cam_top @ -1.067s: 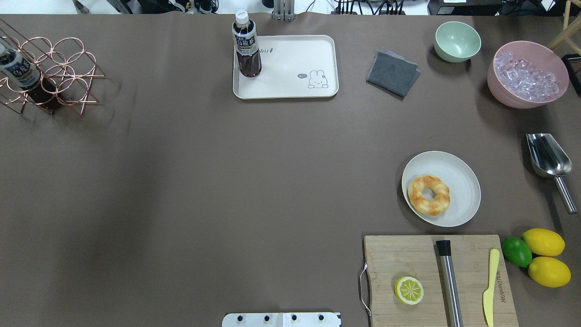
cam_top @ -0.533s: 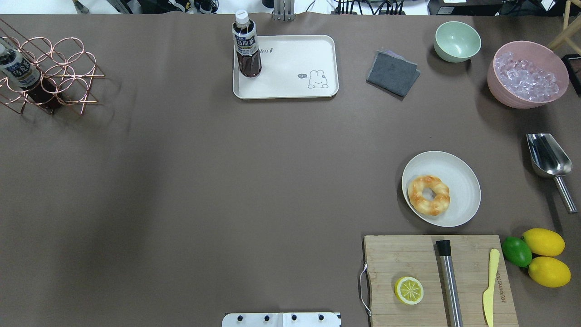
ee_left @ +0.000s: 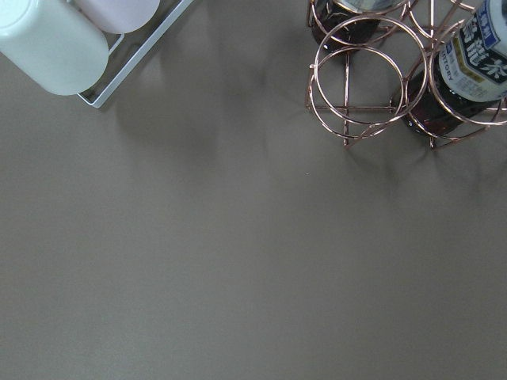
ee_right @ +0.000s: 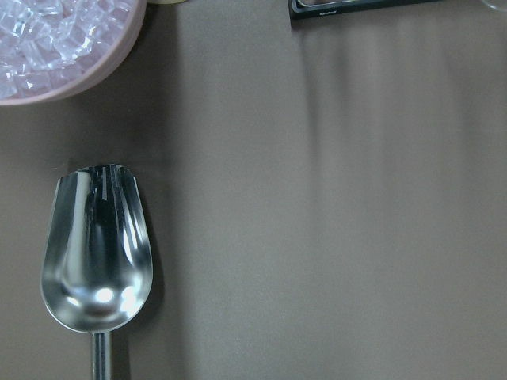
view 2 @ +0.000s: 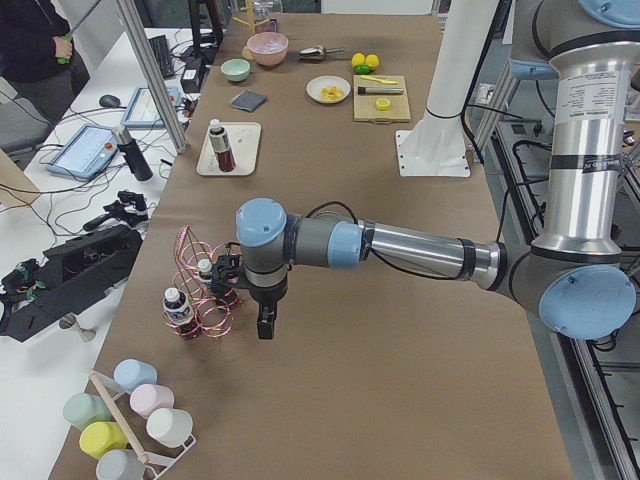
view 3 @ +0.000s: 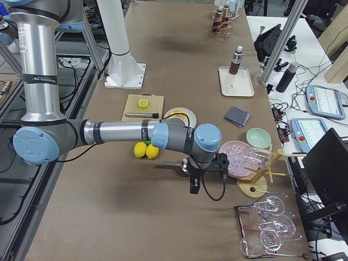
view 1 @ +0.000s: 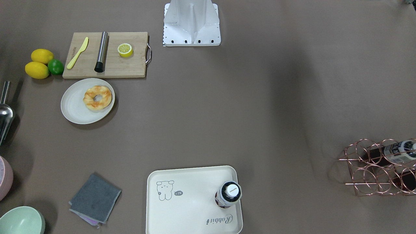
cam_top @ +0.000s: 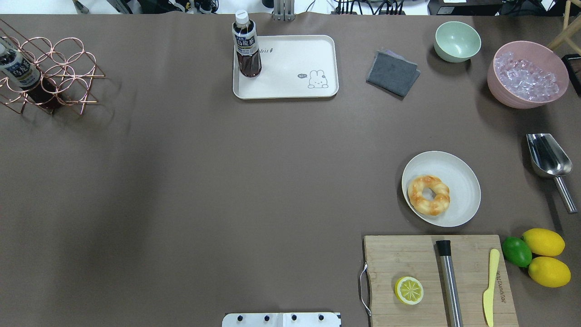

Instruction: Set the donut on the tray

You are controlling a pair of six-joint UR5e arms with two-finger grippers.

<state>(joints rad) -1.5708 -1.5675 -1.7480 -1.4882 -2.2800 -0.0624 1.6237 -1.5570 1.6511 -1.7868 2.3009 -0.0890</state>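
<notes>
The left arm (view 2: 400, 247) reaches out level, with the left gripper (view 2: 266, 327) pointing straight down — its grip too small to judge. The right arm (view 3: 117, 132) stretches likewise, the right gripper (view 3: 194, 187) hanging downward — equally unclear.

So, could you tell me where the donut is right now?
Overhead view, right side: the donut lies on the round plate, just beyond the cutting board.

Even overhead light, soft shadows
</notes>
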